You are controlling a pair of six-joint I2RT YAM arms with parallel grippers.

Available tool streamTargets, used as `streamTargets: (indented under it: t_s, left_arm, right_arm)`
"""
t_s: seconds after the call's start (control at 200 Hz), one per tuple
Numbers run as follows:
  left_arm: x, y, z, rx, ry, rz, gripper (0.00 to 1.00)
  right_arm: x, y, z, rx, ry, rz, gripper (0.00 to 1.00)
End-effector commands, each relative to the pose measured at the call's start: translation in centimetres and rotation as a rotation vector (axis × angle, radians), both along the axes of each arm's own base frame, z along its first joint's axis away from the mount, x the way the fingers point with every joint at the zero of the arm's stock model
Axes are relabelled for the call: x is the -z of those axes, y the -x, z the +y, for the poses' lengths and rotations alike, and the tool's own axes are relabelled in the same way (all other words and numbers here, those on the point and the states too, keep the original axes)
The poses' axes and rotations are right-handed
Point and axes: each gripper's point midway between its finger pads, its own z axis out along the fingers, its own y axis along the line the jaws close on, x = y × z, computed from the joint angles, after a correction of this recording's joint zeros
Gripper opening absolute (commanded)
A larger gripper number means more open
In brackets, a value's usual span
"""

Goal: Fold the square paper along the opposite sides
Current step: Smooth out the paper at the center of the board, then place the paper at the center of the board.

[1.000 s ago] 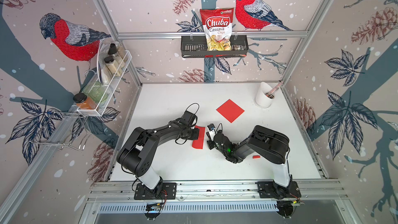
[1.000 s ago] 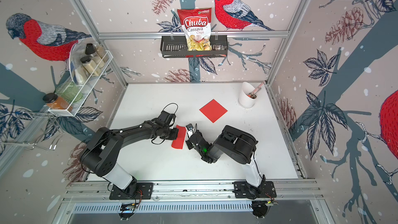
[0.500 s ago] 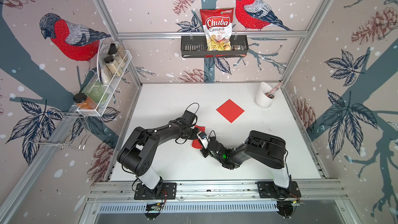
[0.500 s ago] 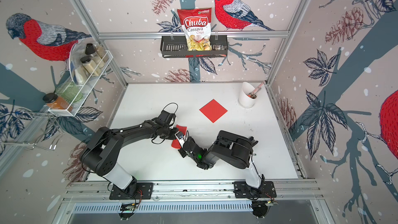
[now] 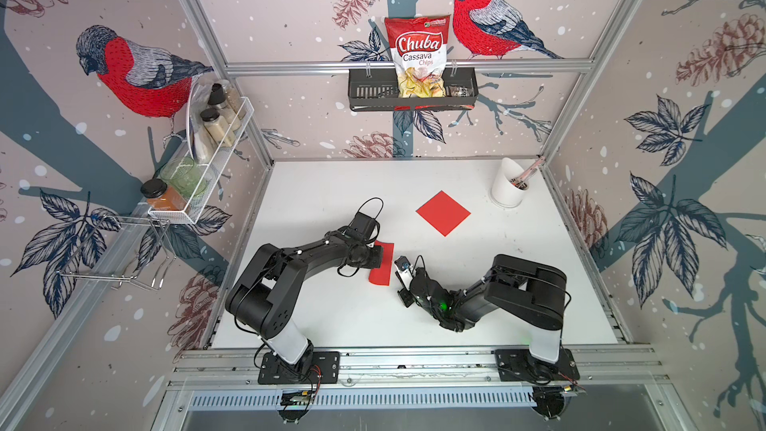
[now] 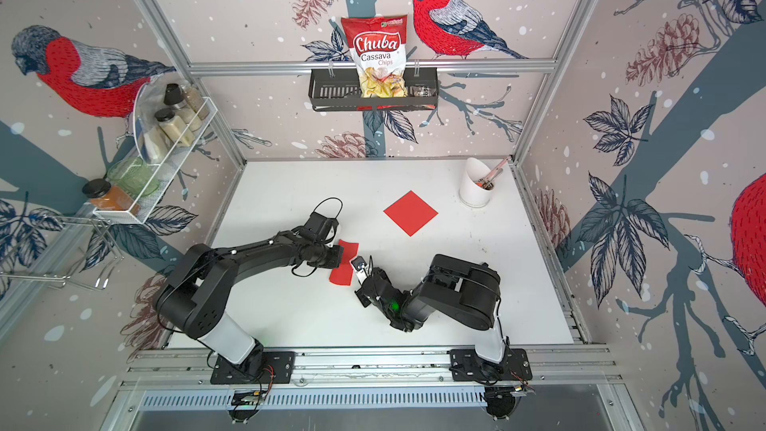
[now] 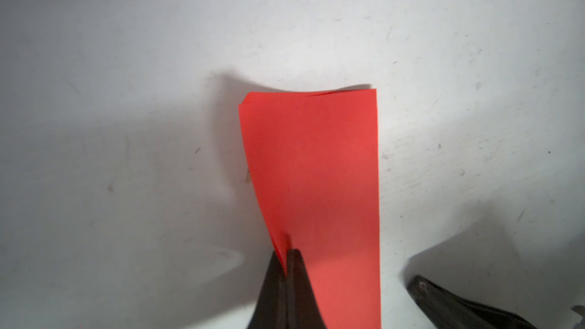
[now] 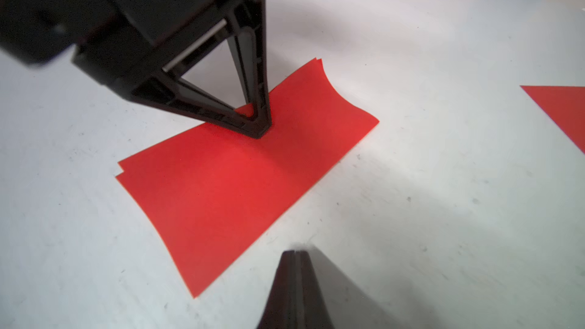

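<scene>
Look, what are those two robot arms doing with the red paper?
They are folding it. The folded paper lies on the white table as a narrow rectangle. The left tool is shut at its loose edges, apparently pinching them. The right tool, also shut, sits just beside the fold, not touching. Another red square lies flat farther back.

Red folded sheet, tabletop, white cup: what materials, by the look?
Folded sheet: thin matte paper; edges curl and two layers show.
Tabletop: hard white board, maybe laminate or paint; scuffed, faint sheen.
Cup: smooth white, plastic or paper; cannot tell which.
</scene>
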Motion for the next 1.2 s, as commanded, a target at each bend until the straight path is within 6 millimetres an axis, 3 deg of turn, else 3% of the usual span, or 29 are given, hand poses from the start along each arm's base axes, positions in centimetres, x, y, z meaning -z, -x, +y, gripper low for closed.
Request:
streamTargets:
  t_s: [0.0, 0.11, 0.21, 0.415, 0.765, 0.845, 0.925, 1.051, 1.196]
  left_arm:
    - [1.2, 1.3, 1.9, -0.019, -0.088, 0.059, 0.00]
    - [1.2, 1.3, 2.0, -0.020, -0.089, 0.057, 0.00]
    - [1.2, 1.4, 2.0, -0.020, -0.091, 0.058, 0.00]
    - [1.3, 1.3, 2.0, -0.018, -0.093, 0.062, 0.00]
    - [1.2, 1.2, 2.3, -0.025, -0.100, 0.058, 0.00]
    - [1.1, 1.1, 2.6, -0.031, -0.110, 0.051, 0.00]
    - [0.5, 0.3, 3.0, -0.038, -0.125, 0.023, 0.00]
    - [-2.0, -3.2, 3.9, -0.037, -0.174, -0.082, 0.00]
    - [-5.1, -7.8, 4.7, -0.034, -0.225, -0.211, 0.00]
  right_arm:
    - [-2.0, 0.5, 1.9, -0.064, -0.033, -0.043, 0.00]
    - [-1.6, 1.5, 3.6, -0.117, -0.045, -0.038, 0.00]
    - [-0.3, 1.9, 3.7, -0.122, -0.027, -0.012, 0.00]
    - [1.9, 2.8, 2.4, -0.124, 0.024, 0.030, 0.00]
    - [5.3, 3.4, -0.7, -0.110, 0.303, 0.007, 0.00]
    - [4.0, 3.2, -1.5, -0.089, 0.307, -0.008, 0.00]
    - [0.9, 2.6, -1.9, -0.063, 0.245, -0.033, 0.00]
    - [-4.6, 0.1, -2.3, -0.001, 0.076, -0.049, 0.00]
    - [-8.2, -2.6, -3.4, 0.062, -0.061, -0.070, 0.00]
